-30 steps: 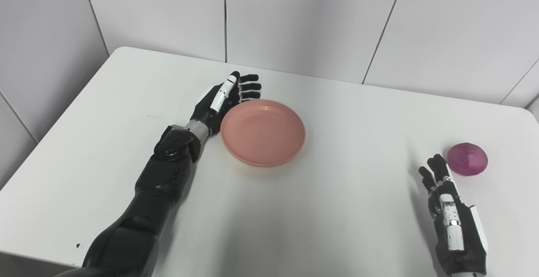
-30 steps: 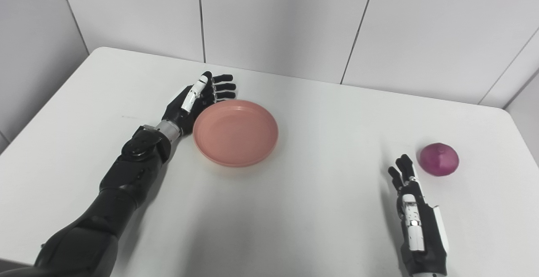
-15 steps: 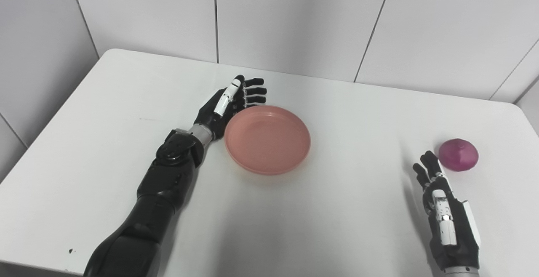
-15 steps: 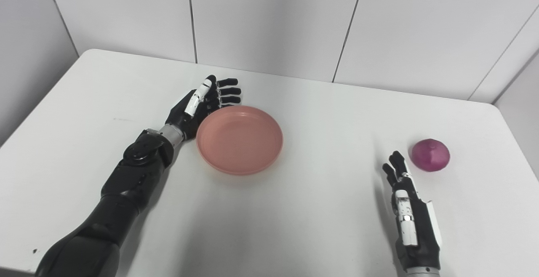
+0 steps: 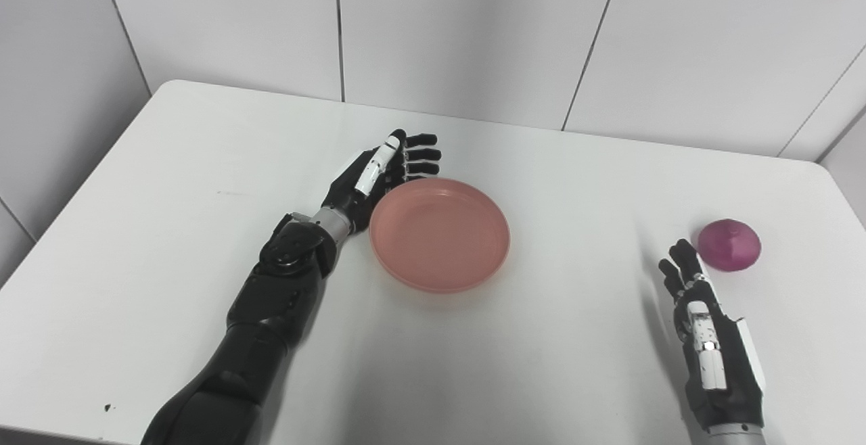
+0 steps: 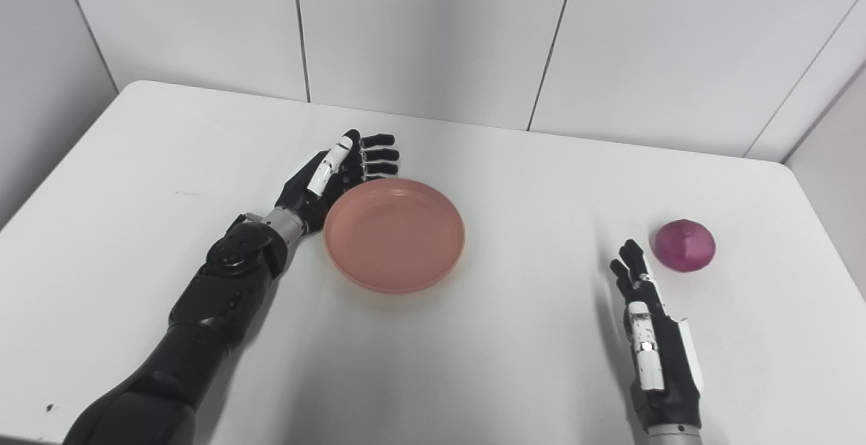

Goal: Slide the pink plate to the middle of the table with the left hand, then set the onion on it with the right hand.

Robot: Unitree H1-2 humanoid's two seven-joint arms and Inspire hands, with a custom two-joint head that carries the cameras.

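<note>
On the tabletop (image 5: 541,364), the plate (image 5: 440,234) lies at frame centre, the left hand (image 5: 379,174) against its upper-left rim; the onion (image 5: 729,245) sits far right, the right hand (image 5: 710,350) just lower left of it.

The plate (image 5: 440,234) is a plain salmon pink with no pattern, and the onion (image 5: 729,245) is a purplish magenta. Both sit on a white table (image 5: 555,357) in front of a pale grey panelled wall (image 5: 473,32) with thin dark seams. The left hand (image 5: 379,173) and right hand (image 5: 710,350) are black with white patches.
</note>
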